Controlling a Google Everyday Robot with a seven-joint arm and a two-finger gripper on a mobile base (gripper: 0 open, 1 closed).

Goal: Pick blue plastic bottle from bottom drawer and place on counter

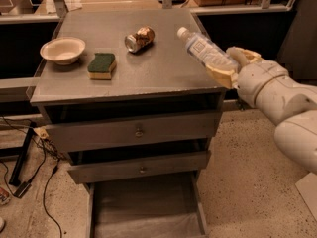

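My gripper (232, 66) is at the right edge of the counter (158, 73), shut on the blue plastic bottle (204, 49). The bottle is clear with a white cap and a pale label. It lies tilted in the air over the counter's right side, cap pointing up and to the left. The bottom drawer (146, 209) stands pulled open below, its grey floor bare.
On the counter are a crushed gold-and-silver can (139, 38), a green and yellow sponge (102, 66) and a white bowl (62, 49). Two upper drawers with round knobs (139, 130) are closed. Cables (29, 172) lie on the floor at the left.
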